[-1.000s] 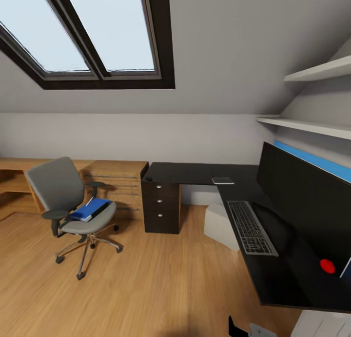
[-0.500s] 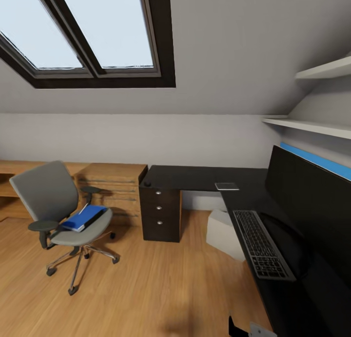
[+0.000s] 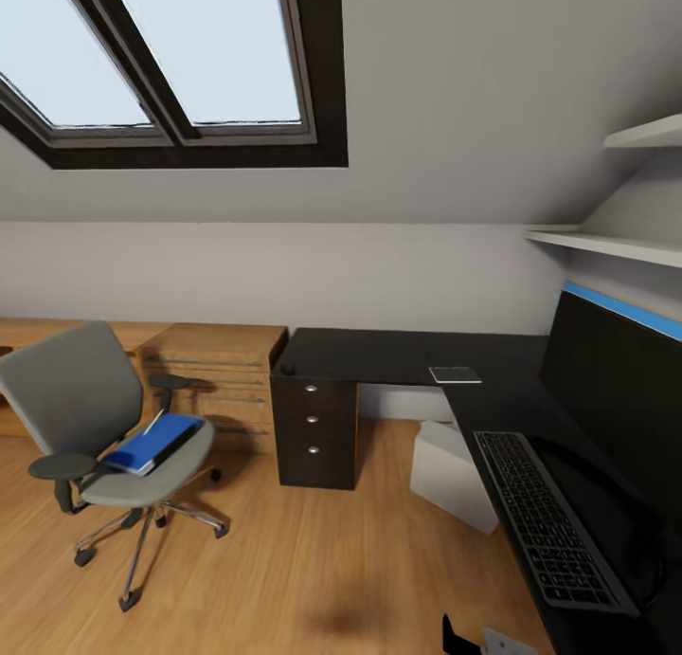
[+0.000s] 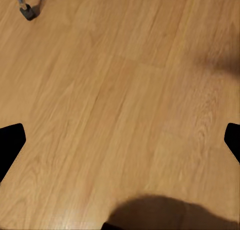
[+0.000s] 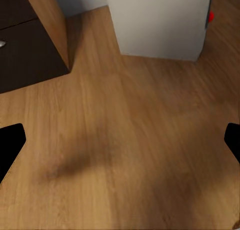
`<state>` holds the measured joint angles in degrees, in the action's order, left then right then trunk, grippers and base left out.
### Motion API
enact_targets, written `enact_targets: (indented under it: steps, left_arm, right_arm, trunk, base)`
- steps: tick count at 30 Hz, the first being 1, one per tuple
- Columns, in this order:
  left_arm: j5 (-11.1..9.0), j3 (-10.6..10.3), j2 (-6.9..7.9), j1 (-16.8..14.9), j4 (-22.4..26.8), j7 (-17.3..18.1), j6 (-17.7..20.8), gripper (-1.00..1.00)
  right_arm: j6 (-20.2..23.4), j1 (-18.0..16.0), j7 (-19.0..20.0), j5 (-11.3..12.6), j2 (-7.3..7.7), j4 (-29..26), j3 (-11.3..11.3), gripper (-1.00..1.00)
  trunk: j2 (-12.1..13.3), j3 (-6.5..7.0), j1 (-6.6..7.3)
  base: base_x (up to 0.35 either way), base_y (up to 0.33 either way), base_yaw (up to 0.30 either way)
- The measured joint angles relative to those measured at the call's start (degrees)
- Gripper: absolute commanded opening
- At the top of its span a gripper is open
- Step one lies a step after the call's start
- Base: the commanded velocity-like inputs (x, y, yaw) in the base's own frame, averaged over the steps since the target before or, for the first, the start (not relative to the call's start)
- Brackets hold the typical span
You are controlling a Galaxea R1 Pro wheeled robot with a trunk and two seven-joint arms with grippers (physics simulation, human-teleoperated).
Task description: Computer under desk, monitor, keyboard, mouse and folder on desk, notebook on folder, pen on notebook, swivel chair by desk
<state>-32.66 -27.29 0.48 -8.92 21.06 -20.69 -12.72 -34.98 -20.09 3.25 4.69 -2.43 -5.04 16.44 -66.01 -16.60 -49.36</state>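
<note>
The grey swivel chair point(image 3: 80, 418) stands on the floor at the left, apart from the desk, with the blue folder point(image 3: 152, 444) on its seat. The black L-shaped desk point(image 3: 379, 354) fills the right. On it lie the small pale notebook point(image 3: 455, 374) and the black keyboard point(image 3: 551, 524), in front of the wide black monitor point(image 3: 616, 380). The light grey computer point(image 3: 453, 475) point(image 5: 157, 22) sits under the desk. The mouse is out of view and the pen lies on the folder. My left gripper point(image 4: 120, 145) and right gripper point(image 5: 120, 145) are both open over bare floor.
A light wood cabinet point(image 3: 213, 371) stands left of the desk's dark drawer pedestal point(image 3: 315, 432) point(image 5: 22, 45). White shelves point(image 3: 616, 245) hang on the right wall under a sloped ceiling with a skylight point(image 3: 189, 58). One chair caster point(image 4: 27, 11) shows on the wood floor point(image 3: 313, 560).
The whole head picture has shifted, so the camera has moved: chair and folder slid left, keyboard and monitor slid right and down. A red spot on the desk left the picture.
</note>
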Motion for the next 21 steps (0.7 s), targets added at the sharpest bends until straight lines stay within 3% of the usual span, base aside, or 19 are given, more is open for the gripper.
enact_targets:
  steps: [21]
  left_arm:
    - [0.0,-0.1,-0.08,0.0,0.0,0.0,0.0,1.0]
  right_arm:
    - [0.0,0.0,-0.1,-0.7,-0.02,0.0,0.0,1.0]
  trunk:
    - [0.0,0.0,0.0]
  base:
    - [0.33,0.114,0.0]
